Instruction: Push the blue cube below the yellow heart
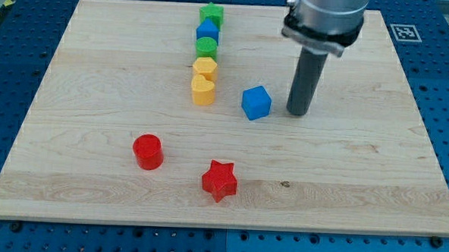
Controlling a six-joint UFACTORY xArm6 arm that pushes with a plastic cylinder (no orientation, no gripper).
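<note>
The blue cube (pixel 256 102) sits on the wooden board, to the right of and slightly lower than the yellow heart (pixel 202 89). The heart is the lowest block in a column. My tip (pixel 298 112) rests on the board just right of the blue cube, with a small gap between them.
Above the heart in the column stand a yellow hexagon (pixel 205 67), a green cylinder (pixel 207 47), a second blue block (pixel 207 31) and a green star (pixel 211 14). A red cylinder (pixel 147 151) and a red star (pixel 220 180) lie toward the view's bottom.
</note>
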